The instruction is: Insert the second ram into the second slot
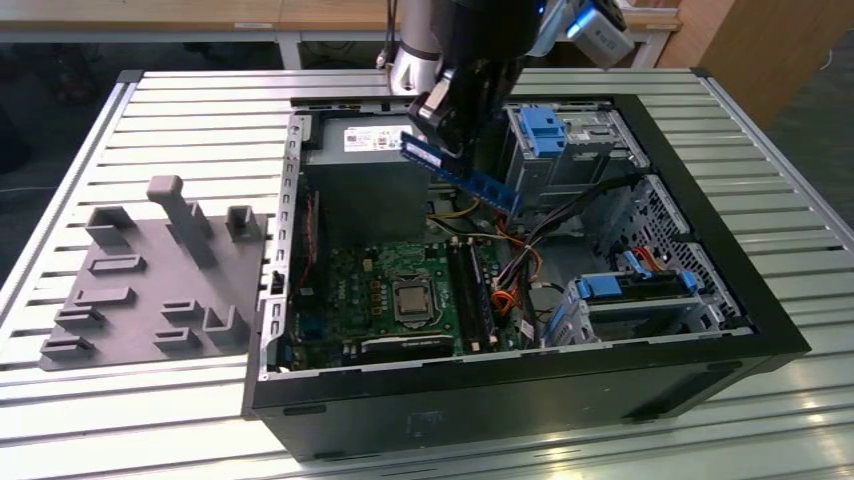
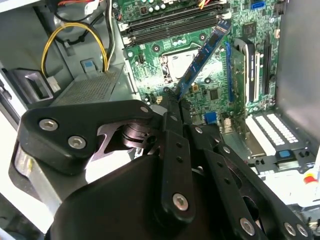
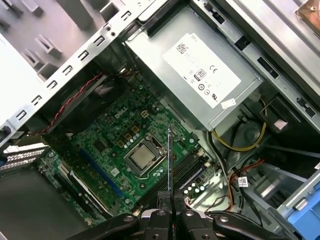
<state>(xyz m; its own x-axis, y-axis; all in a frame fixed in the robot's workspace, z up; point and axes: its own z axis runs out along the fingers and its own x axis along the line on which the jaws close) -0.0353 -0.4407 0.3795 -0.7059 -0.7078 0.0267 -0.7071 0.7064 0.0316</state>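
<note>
Black end effector [image 2: 175, 101] pinches middle of thin flat blue RAM circuit-board stick [image 2: 202, 55] over green motherboard [image 1: 360, 280]; light, stiff, fragile: hold by edges, not contacts

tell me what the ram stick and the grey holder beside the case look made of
The ram stick: blue circuit board, likely fibreglass laminate, matt, with dark chips on it. The grey holder: probably plastic, possibly printed; even dull grey with no glare.

Blue second ram [image 1: 461, 172], green motherboard [image 1: 360, 290], black claw [image 2: 175, 100], silver-grey power supply [image 3: 200, 75]
</note>
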